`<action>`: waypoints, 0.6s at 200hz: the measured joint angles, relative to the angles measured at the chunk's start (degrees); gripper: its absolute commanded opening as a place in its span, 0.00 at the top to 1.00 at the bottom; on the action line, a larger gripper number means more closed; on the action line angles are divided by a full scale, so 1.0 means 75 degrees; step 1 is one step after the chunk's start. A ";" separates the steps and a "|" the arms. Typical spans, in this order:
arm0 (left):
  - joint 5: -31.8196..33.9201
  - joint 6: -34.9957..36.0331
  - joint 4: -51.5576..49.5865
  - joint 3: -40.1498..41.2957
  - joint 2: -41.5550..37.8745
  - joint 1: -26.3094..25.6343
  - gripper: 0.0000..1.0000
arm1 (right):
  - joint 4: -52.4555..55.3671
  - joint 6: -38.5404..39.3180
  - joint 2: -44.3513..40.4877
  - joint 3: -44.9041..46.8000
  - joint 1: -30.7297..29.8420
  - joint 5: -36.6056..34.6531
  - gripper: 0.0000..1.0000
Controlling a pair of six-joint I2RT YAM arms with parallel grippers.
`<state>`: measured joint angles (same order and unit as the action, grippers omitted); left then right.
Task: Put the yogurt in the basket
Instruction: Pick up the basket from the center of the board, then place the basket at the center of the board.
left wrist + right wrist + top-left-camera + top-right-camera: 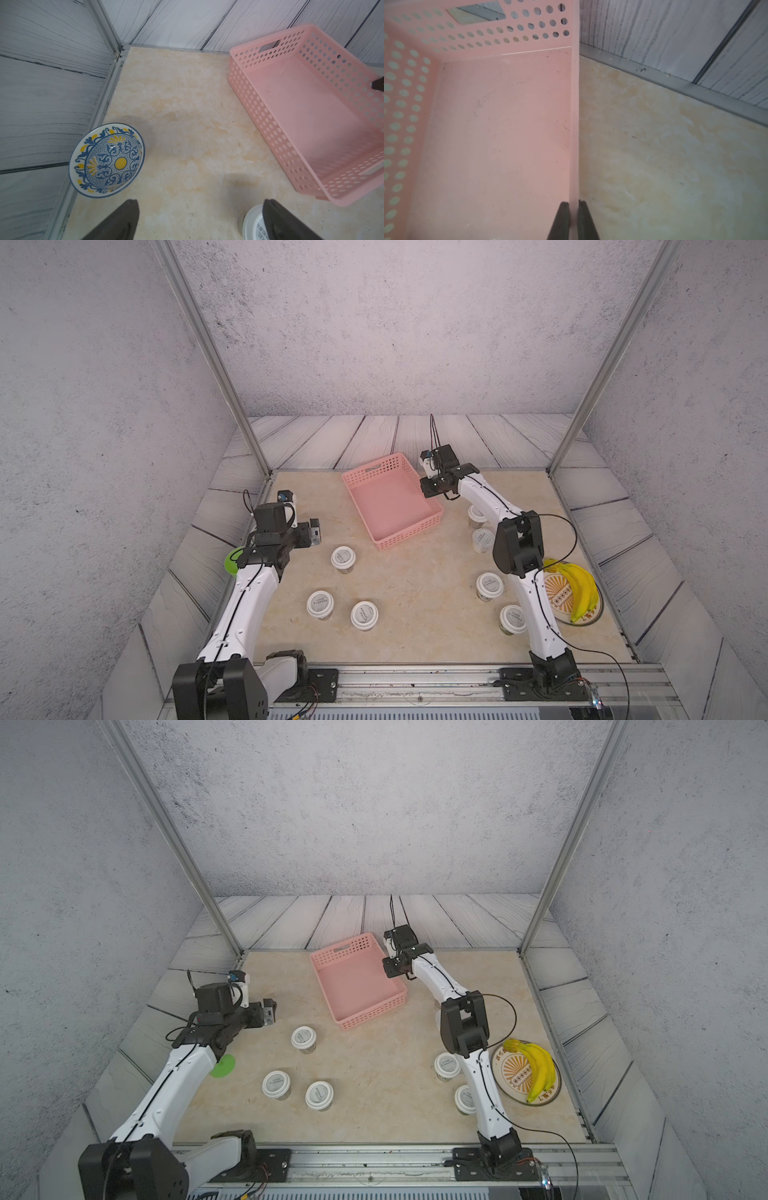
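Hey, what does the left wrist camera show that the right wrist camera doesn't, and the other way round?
Only the left wrist view: a blue-and-yellow patterned bowl and one yogurt cup beside the open left gripper.
Only the right wrist view: both fingers of the right gripper, shut on the side wall of the basket.
Both: the pink basket with no cups inside, and the marbled tabletop.

I see a tan table. On it sit a pink basket, seven yogurt cups, a green cup, a plate and a bowl. Three cups stand left, four right.
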<state>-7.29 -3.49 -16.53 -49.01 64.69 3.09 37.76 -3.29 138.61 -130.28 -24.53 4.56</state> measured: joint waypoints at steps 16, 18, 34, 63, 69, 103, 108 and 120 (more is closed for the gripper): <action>0.0026 -0.0003 -0.0003 0.0000 -0.0009 -0.0029 0.01 | 0.0076 -0.0137 -0.0358 0.0332 0.0000 -0.0055 1.00; 0.0026 0.0000 -0.0003 0.0000 -0.0009 -0.0032 0.02 | 0.0090 -0.0152 -0.0428 0.0396 0.0000 -0.0070 1.00; 0.0023 0.0000 -0.0003 0.0000 -0.0012 -0.0067 0.02 | 0.0087 -0.0376 -0.0886 0.0953 0.0000 -0.0111 1.00; 0.0017 -0.0003 -0.0006 0.0000 -0.0026 -0.0087 0.02 | 0.0111 -0.0854 -0.1711 0.2052 -0.0012 -0.0233 1.00; 0.0020 0.0000 -0.0006 0.0000 -0.0029 -0.0087 0.02 | 0.0073 -0.0933 -0.1886 0.2311 -0.0032 -0.0262 1.00; 0.0026 0.0000 -0.0003 0.0000 -0.0076 -0.0087 0.02 | -0.0152 -0.1376 -0.2926 0.3797 -0.0134 -0.0551 1.00; 0.0026 0.0000 -0.0003 0.0000 -0.0085 -0.0087 0.02 | -0.0216 -0.1457 -0.3077 0.3990 -0.0166 -0.0612 1.00; 0.0023 0.0000 -0.0003 0.0000 -0.0099 -0.0087 0.02 | -0.0414 -0.1655 -0.3480 0.4529 -0.0242 -0.0737 1.00</action>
<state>-7.11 -3.49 -16.56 -49.01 63.94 2.44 34.65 -15.70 112.51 -96.31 -26.35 -0.97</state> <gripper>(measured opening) 0.984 0.091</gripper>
